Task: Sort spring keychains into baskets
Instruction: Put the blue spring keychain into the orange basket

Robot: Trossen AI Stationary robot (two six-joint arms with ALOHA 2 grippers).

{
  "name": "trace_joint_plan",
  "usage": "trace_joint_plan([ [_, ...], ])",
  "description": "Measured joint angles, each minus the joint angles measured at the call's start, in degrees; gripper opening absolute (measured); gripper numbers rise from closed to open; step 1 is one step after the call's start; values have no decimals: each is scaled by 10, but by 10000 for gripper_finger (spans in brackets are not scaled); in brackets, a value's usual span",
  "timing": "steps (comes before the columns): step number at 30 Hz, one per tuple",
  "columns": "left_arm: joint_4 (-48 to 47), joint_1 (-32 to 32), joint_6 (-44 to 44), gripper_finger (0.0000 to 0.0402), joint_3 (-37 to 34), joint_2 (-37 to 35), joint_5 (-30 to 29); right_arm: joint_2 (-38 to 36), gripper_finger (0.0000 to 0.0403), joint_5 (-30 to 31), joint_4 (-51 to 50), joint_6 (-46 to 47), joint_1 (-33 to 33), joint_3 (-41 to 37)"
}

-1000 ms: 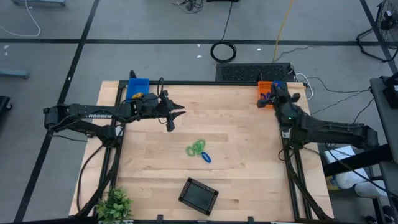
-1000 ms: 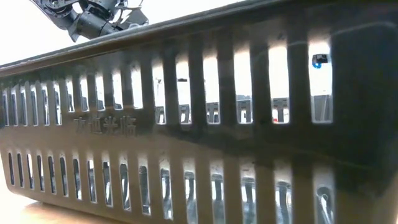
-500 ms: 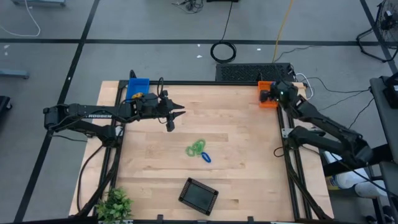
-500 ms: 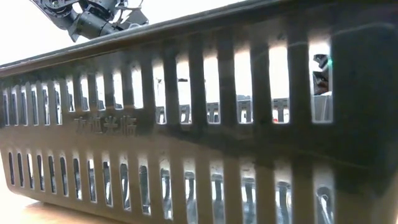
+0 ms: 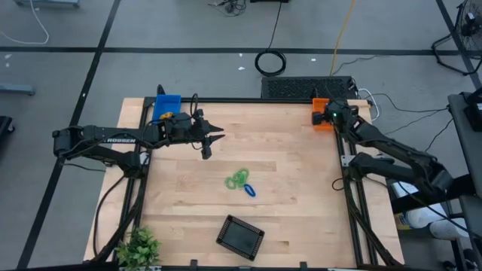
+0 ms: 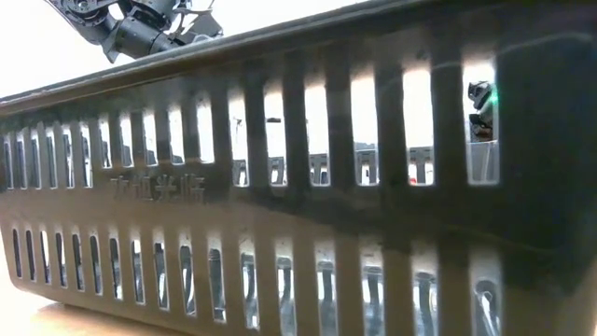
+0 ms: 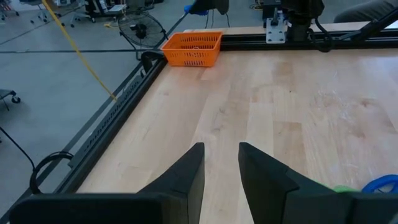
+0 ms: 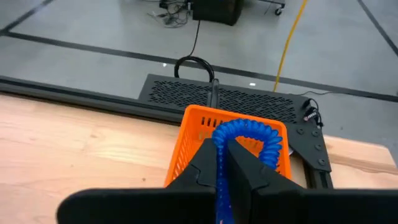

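Blue keychain (image 8: 245, 134): you see it pinched between the right gripper's (image 8: 222, 163) fingers, its coil looping up over the orange basket (image 8: 186, 134) at the table's far right corner. In the high view your right gripper (image 5: 329, 116) sits over that basket (image 5: 322, 124).

Loose keychains: near the table's middle, a green coil (image 5: 238, 179) lies touching a blue coil (image 5: 248, 190) on its near-right side. The left wrist view catches the same blue coil (image 7: 380, 184) and a sliver of green (image 7: 343, 187) beside the left gripper.

Left gripper (image 5: 211, 138): it hangs over the far left part of the table (image 5: 294, 196), right of the blue basket (image 5: 167, 103), which stands at the far left corner. Its fingers (image 7: 188, 174) are partly spread, with bare wood between them and nothing held.

Black basket (image 5: 241, 234): it stands near the table's near edge, turned at an angle, well apart from the coils. In the low view its slotted wall (image 6: 308, 187) fills nearly the whole picture.

Plant (image 5: 138, 247): at the near left corner.
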Motion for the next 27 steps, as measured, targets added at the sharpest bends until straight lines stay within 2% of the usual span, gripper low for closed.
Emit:
trace_joint_plan([
  [5,1,0,0,108,0,0,0,5,12,7,1,-3,0,0],
  [18,1,0,0,108,0,0,0,5,115,7,9,5,0,0],
  [27,1,0,0,108,0,0,0,4,131,4,12,11,1,0],
])
